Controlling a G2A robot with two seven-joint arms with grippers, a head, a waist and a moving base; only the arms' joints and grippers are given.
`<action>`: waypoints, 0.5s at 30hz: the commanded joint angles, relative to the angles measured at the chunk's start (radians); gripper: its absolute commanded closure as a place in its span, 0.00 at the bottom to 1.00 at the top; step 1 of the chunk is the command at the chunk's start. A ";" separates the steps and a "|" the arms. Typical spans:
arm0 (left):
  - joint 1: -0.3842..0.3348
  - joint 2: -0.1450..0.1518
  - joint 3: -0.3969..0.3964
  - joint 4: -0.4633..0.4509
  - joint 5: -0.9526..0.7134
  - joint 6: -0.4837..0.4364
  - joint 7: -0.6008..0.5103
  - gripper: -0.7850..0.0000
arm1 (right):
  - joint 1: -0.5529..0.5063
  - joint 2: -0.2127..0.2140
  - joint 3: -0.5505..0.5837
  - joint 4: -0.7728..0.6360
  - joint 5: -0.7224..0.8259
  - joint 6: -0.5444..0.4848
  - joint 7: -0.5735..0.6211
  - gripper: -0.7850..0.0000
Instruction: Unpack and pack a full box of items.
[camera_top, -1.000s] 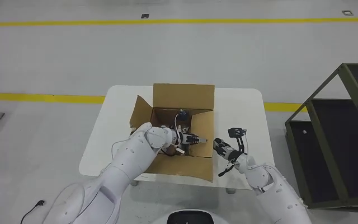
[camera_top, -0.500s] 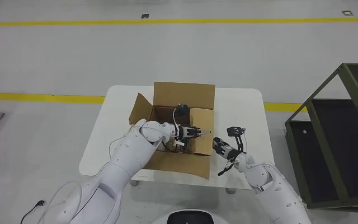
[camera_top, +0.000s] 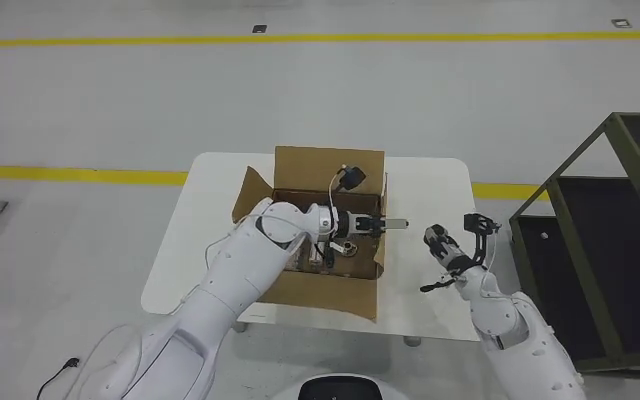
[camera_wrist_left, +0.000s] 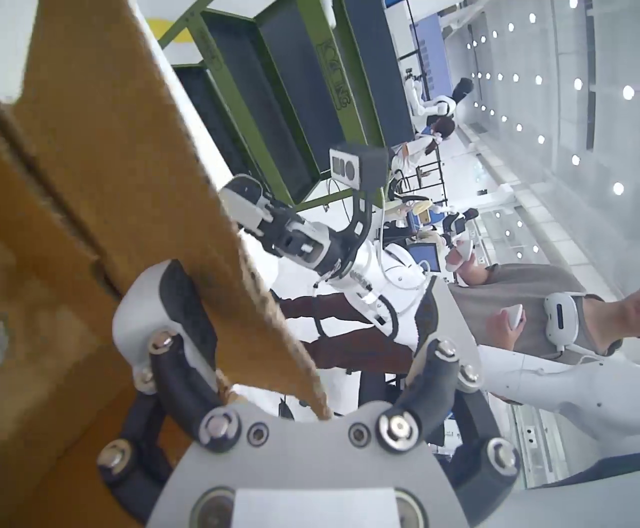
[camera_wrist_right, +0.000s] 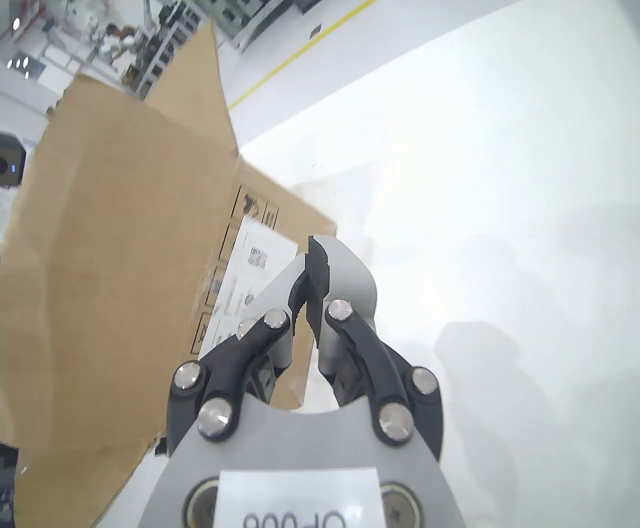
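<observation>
Top view puts the cardboard box in the middle of the white tabletop with its flaps open. The near flap slopes down toward me. To its right, my right gripper hovers above bare tabletop, apart from the box. Its own wrist view shows this gripper clenched, pads pressed together with nothing between them, pointing at the box's labelled side wall.

A little farther in, my left arm lies across the open box, and my left gripper sits at the right flap, which stands about upright. In the left wrist view that gripper is released. The fingers are spread wide with the flap's edge running between them, one finger against the cardboard and the other apart from it.

I can make out a few small things inside the box. At its back the far flap stands up. Off the tabletop's right end stands a green metal rack, and a yellow line crosses the floor behind.
</observation>
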 joint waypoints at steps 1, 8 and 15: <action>-0.002 -0.014 0.025 -0.014 0.008 -0.007 0.015 0.00 | -0.032 0.006 0.062 -0.067 -0.004 0.036 -0.012 1.00; -0.011 -0.065 0.143 0.036 0.161 -0.034 0.082 0.00 | -0.106 0.015 0.189 -0.198 0.032 0.063 -0.003 1.00; -0.028 -0.100 0.191 0.121 0.240 -0.036 0.123 0.00 | -0.094 0.015 0.182 -0.206 0.083 0.002 0.066 1.00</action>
